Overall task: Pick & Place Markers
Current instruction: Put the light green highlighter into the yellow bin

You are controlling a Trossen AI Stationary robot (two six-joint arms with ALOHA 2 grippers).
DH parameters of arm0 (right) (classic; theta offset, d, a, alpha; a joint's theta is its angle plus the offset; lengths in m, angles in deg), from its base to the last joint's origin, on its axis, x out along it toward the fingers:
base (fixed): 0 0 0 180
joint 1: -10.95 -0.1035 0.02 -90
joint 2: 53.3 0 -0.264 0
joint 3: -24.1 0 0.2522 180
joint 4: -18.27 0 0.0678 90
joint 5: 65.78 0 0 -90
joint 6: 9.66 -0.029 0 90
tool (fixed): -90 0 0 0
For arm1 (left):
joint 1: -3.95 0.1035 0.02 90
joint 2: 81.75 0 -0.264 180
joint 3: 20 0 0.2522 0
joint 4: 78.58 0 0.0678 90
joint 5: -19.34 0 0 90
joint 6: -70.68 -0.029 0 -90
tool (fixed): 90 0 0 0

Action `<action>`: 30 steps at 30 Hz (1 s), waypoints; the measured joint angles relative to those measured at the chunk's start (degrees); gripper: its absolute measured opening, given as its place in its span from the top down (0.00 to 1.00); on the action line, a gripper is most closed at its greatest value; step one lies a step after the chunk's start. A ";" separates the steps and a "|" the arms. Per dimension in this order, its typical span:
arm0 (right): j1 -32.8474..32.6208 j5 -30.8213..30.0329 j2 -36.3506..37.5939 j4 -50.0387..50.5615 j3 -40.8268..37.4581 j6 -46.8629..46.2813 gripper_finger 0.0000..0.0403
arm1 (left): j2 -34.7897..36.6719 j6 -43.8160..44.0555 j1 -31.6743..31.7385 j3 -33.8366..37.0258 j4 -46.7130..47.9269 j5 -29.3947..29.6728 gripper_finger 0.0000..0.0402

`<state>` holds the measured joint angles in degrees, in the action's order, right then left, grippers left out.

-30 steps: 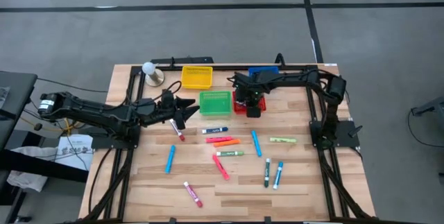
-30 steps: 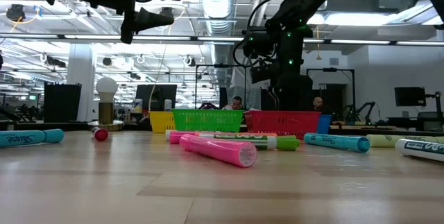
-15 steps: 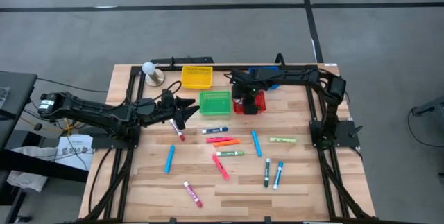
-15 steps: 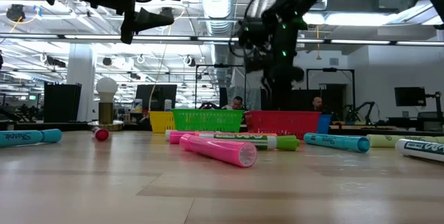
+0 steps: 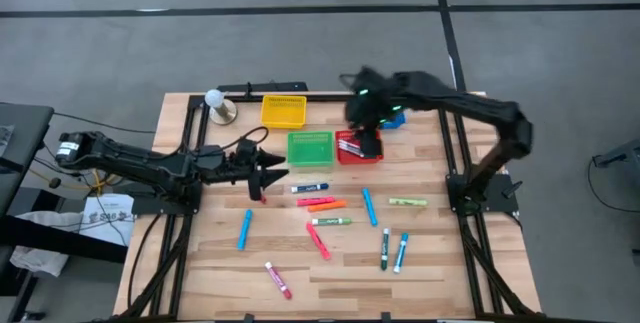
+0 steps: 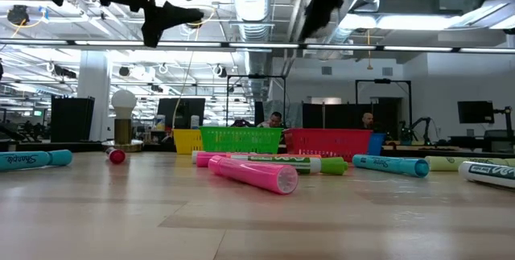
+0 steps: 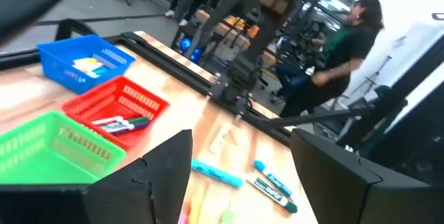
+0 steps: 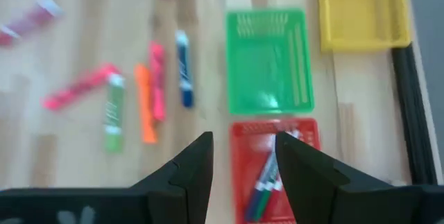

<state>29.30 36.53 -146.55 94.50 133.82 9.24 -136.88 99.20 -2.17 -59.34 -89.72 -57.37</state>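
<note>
Markers [image 5: 325,204], scattered mid-table at six o'clock from the green basket [image 5: 310,148], likely light, stiff, smooth; best pinched mid-barrel; left gripper [image 5: 279,173] fingers apart, right gripper [image 5: 366,135] fingers apart, empty.

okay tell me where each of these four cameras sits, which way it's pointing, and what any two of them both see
High view: above the table, looking straight down; both arms show.
Low view: at tabletop height, looking level across markers toward the baskets and room; arms show dark overhead.
Left wrist view: on the left arm, looking past the open left tool at the red basket, blue basket and people beyond.
Right wrist view: on the right arm, looking down past the right tool at the red basket.
Shared: both wrist views see the red basket holding markers.
</note>
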 joint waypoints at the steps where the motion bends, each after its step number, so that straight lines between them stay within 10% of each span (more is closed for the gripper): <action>1: 0.02 1.40 2.40 -0.04 -0.44 -1.02 0.63 | 0.00 0.01 -0.42 0.00 0.00 -0.03 0.39; 15: -9.86 2.76 29.31 6.04 -10.16 -23.57 0.63 | 0.00 0.03 -5.13 0.00 -0.02 -0.13 0.39; 30: -25.88 -8.23 31.94 13.09 -30.93 -43.50 0.63 | 0.00 0.77 -5.44 0.00 -0.05 -0.07 0.39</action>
<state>3.43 28.29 -114.61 107.59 102.89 -34.26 -136.88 99.98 -7.61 -59.34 -89.78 -57.44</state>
